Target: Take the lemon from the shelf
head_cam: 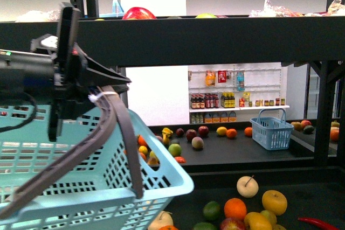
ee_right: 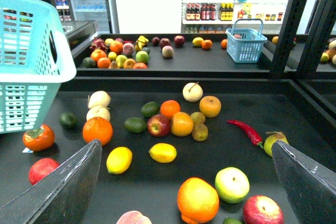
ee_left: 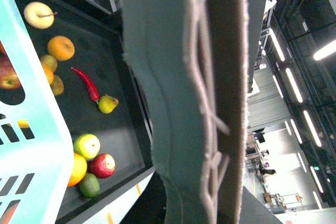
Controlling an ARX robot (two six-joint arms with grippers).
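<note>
We have the lemon (ee_right: 163,152) lying on the dark tray of the black shelf (ee_right: 247,98), in a small open patch ahead of the right gripper (ee_right: 186,145). That gripper's jaws are spread wide and hold nothing, and it hangs well apart from the fruit. The left gripper (head_cam: 99,87) appears clamped on the grey handle (head_cam: 116,127) of the light-blue basket (head_cam: 81,187). Its wrist view is blocked in the middle by that strap, so we judge the hold mainly from the front view. The pick has not yet begun, and we see several ways it could fail. A second yellow oval fruit (ee_right: 119,160) sits just beside the lemon, so a slightly misaimed descent could close on the wrong one or trap both between the wide jaws. A red apple (ee_right: 158,125) and an orange (ee_right: 182,124) lie near the lemon's far side. A finger landing among them could knock the cluster and set the smooth, rounded lemon rolling across the flat tray. If one pad touches before the other, the lemon will probably skid sideways instead of seating. We also watch the basket, which hangs close over the tray edge. If it swings, it could brush the shelf or block the right arm's path.
</note>
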